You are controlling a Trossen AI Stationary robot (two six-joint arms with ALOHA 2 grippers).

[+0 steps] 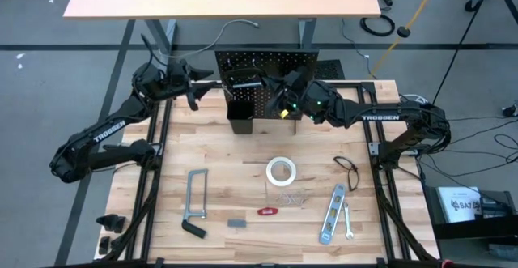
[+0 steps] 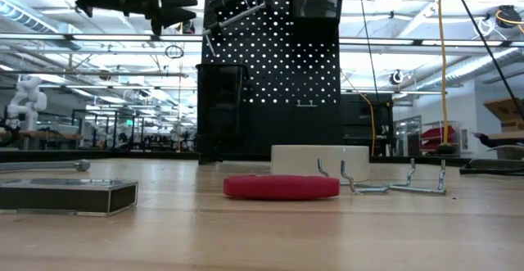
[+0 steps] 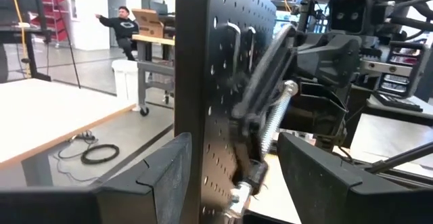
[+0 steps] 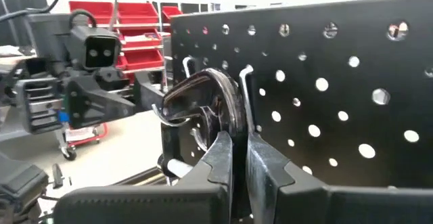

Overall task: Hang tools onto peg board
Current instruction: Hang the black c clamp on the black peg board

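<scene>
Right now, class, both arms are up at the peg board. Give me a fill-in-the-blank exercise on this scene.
1. The white tape roll lies flat on the ____.
2. The right gripper is shut on the dark ____ at the peg board.
3. The left gripper has its fingers ____.
4. The silver level lies beside the small ____.

Missing words: table; C-clamp; open; wrench

The peg board stands upright at the far side of the table, black and perforated, with a box bin at its left foot. A dark C-clamp hangs on its hooks. On the table lie a grey hacksaw, white tape roll, red-handled tool, silver level, small wrench and black pliers.
</scene>
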